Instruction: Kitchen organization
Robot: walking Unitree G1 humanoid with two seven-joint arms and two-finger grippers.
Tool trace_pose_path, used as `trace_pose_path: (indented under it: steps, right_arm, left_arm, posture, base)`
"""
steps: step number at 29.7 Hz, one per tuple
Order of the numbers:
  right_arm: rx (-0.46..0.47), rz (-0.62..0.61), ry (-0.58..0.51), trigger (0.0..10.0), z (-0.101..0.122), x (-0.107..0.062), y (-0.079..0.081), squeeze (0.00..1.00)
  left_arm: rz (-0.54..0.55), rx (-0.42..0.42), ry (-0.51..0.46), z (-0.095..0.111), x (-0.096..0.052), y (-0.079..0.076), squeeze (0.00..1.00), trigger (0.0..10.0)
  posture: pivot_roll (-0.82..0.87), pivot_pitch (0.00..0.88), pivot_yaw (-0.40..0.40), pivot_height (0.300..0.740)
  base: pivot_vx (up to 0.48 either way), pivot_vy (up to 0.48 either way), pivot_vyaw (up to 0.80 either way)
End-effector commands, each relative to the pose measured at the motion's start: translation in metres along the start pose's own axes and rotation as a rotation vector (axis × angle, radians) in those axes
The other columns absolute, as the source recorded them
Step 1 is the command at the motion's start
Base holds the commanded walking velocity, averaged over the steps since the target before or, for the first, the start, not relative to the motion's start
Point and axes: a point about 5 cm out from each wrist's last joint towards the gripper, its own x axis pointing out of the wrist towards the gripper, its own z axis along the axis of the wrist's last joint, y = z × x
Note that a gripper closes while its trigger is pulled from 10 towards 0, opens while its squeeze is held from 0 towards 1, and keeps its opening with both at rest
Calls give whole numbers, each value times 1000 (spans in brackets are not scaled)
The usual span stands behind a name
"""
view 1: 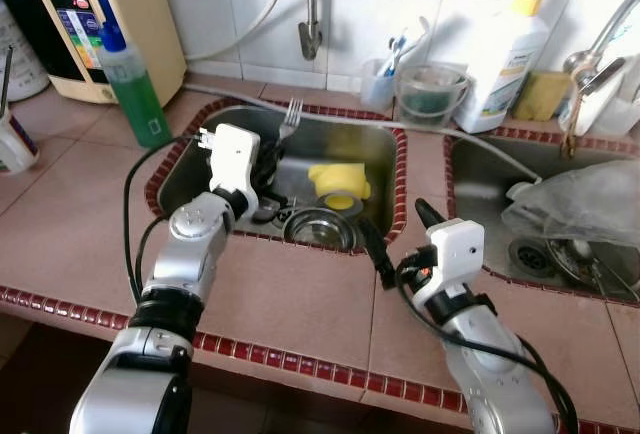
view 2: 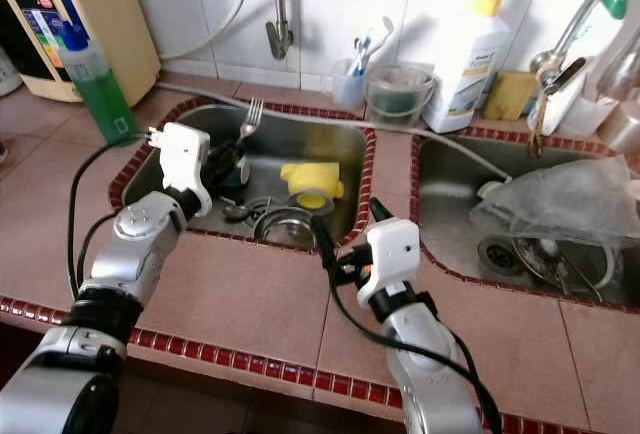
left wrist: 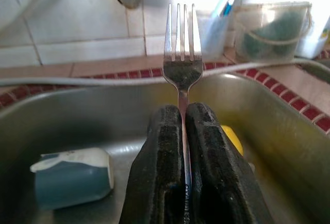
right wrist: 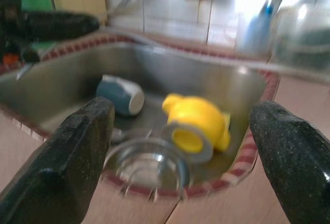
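Note:
My left gripper [view 1: 270,157] hangs over the left sink [view 1: 380,139], shut on a metal fork [view 1: 290,117]. The fork [left wrist: 181,53] stands with its tines up, its handle clamped between the two black fingers [left wrist: 160,146]. My right gripper [view 1: 395,219] is open over the tiled counter at the sink's near right corner, with nothing between its fingers [right wrist: 77,146]. In the sink lie a yellow cup [right wrist: 196,123] on its side, a blue-and-white cup [right wrist: 119,95] on its side and a steel bowl.
A green soap bottle [view 1: 135,89] stands left of the sink by a water purifier [view 1: 100,14]. Behind the sink are a cup of toothbrushes [view 1: 380,79], a clear tub [view 1: 430,89] and a white bottle [view 1: 505,64]. A plastic bag [view 1: 580,204] lies in the right sink.

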Motion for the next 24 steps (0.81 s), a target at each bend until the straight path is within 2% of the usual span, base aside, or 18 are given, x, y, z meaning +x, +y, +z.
trace_pose_path:
  steps: [1, 15, 24]
  right_arm:
    - [-8, 8, -6, 10000, 5, -1, 2, 0]
    - [34, 73, 24, 10000, 19, -19, 20, 0]
    - [58, 111, 13, 10000, 36, -24, 28, 0]
  left_arm:
    - [-15, 23, -3, 2, 3, -1, 0, 10000]
    - [-56, 54, 39, -7, 13, -11, 0, 10000]
    - [-53, 79, 88, -11, 16, -7, 0, 10000]
  posture:
    - [-206, 172, 22, 740]
    - [-235, 232, 9, 740]
    - [-251, 257, 7, 740]
  base:
    - [0, 0, 0]
    - [0, 0, 0]
    - [0, 0, 0]
